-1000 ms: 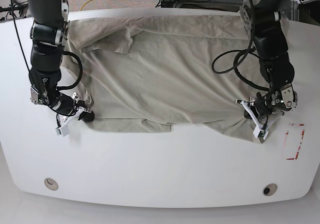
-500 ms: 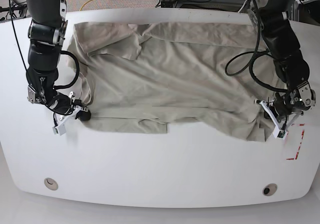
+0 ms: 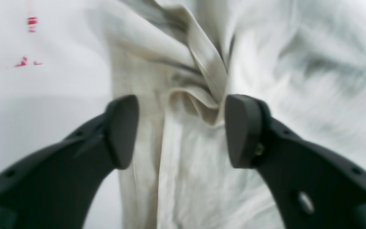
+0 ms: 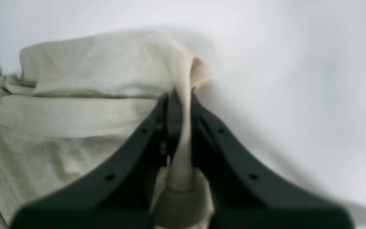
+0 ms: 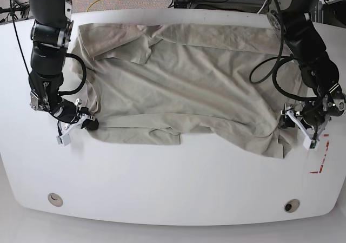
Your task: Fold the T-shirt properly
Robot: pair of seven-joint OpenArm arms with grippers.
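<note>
A white table (image 5: 173, 183) bears red tape marks (image 5: 320, 159); a yellow cable (image 5: 108, 1) lies beyond.

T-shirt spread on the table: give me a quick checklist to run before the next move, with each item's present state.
1. Right gripper shut on the pale beige cotton T-shirt: ok, fabric is pinched between its jaws.
2. Left gripper holding fabric: not ok, jaws stand open with a bunched fold between them.
3. T-shirt lying flat: not ok, ridges and a folded-over upper corner show.
4. T-shirt fully on the white table: ok.
5. Collar position: cannot tell.
</note>
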